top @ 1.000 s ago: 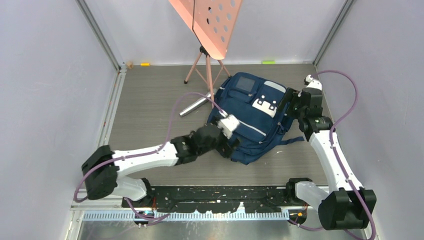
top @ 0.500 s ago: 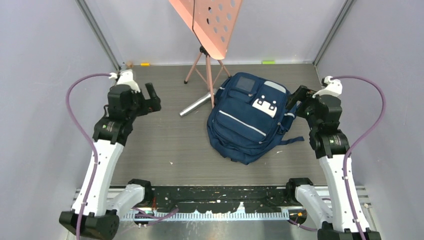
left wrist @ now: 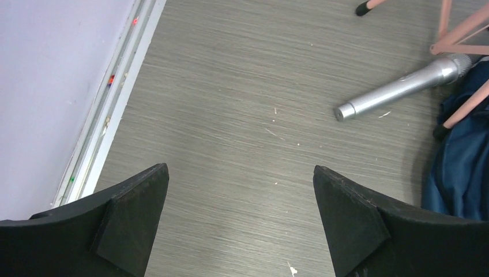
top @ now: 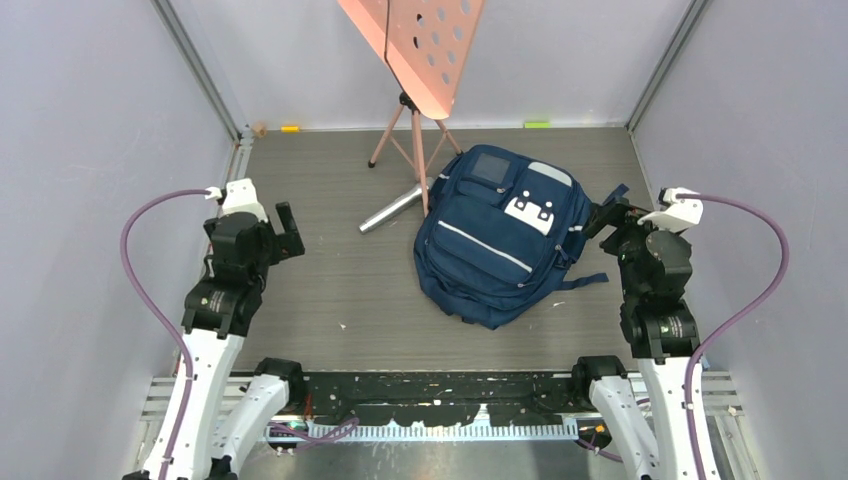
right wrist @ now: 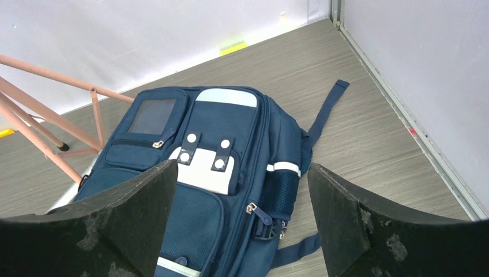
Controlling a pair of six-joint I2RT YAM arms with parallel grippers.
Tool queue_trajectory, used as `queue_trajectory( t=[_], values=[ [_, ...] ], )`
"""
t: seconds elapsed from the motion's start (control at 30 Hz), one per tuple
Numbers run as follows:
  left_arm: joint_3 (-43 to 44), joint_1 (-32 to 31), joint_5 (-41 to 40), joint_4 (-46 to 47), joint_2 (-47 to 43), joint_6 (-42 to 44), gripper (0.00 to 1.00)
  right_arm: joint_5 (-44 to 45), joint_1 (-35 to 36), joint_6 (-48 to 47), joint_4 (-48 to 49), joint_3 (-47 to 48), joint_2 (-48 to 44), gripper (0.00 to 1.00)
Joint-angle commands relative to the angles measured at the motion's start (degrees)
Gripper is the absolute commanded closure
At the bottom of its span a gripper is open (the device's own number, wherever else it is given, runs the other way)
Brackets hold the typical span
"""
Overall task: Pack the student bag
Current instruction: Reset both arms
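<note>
One student bag point(top: 505, 235) flat on the table point(top: 330, 300), nothing gripped.
From above, the bag is seen front-up, right of the middle, close to the legs of a pink music stand point(top: 415, 150), with a silver cylinder point(top: 388, 213) just left of it; the left gripper point(top: 290, 228) is held well apart from it, the right gripper point(top: 607, 214) just beside its right edge. By the left wrist, fingers are shown spread over bare tabletop (bag at the right margin). By the right wrist, fingers are shown equally parted, the bag framed between them, untouched.
</note>
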Motion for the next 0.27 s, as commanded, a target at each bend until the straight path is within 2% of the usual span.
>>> queue_trajectory(
  t=[0.0, 0.23],
  values=[
    [-0.31, 0.03, -1.98, 0.68, 0.23, 1.01, 0.00, 1.74, 0.01, 0.19, 2.92, -1.32, -0.89, 0.11],
    [-0.33, 0.03, -0.41, 0.71, 0.24, 1.10, 0.00, 1.96, -0.01, 0.04, 2.78, -1.29, -1.01, 0.11]
  ],
)
